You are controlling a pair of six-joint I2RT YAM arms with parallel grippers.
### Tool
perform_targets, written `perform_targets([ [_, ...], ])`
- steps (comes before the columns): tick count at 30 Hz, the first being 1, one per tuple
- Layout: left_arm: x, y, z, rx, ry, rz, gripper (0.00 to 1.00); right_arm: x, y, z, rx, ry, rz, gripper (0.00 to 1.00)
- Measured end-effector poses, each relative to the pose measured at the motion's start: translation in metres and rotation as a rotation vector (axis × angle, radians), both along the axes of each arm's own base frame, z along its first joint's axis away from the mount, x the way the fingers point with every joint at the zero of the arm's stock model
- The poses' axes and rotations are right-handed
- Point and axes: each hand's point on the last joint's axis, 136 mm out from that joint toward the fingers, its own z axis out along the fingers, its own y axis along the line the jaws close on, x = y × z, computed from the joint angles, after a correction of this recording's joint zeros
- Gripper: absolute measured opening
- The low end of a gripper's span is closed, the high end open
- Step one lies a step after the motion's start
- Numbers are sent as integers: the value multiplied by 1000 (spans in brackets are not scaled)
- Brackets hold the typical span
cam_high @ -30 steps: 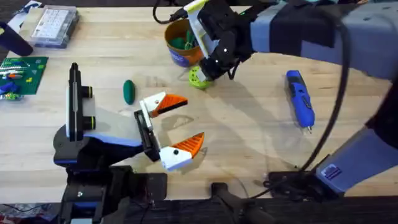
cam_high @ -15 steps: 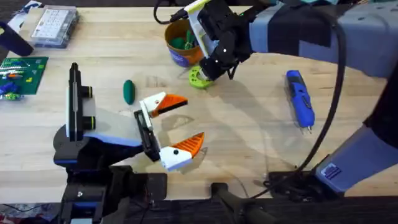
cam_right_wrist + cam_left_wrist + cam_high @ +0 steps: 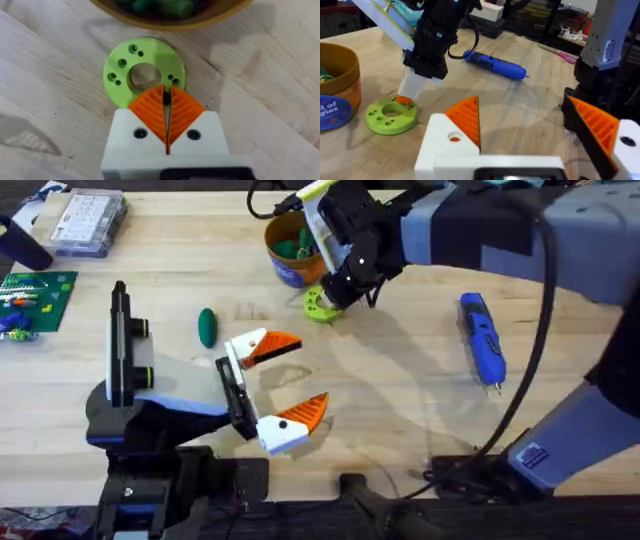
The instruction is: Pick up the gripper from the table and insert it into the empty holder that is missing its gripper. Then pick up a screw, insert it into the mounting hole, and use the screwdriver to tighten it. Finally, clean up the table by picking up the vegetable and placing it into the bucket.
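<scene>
The right gripper (image 3: 166, 97) has its two orange tips pressed together with nothing between them. They point down onto the rim of the lime ring (image 3: 120, 65), on the side away from the bucket (image 3: 285, 272). The bucket stands just past the ring from those jaws and has dark green pieces in it (too bunched to count).

The vegetable (image 3: 207, 327) still to be cleared lies on the bare table (image 3: 400, 410), well apart from the right jaws. It is on the opposite side of them from the screwdriver (image 3: 482, 340).

The left gripper (image 3: 308, 372) is much nearer the vegetable. Its jaws are spread wide and hold nothing, and the vegetable sits just behind the farther of its two fingers, beside the jaws rather than between them.

The vegetable's long axis runs away from the arm bases, roughly in line with the gap from one left finger to the other. I'd guess a grasp across its narrow width would need that wrist turned, or else a long reach across by the right arm.

By count, there is one loose vegetable, one ring, one bucket and one screwdriver (its bit pointing back toward the bases). I can't make out any loose screw.
</scene>
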Motion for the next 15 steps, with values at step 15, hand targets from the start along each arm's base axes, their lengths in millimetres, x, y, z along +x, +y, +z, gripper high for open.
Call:
perform_targets([
  [15,0,0,0,0,0,0,986,-1,0,76,100,-134,2,7],
])
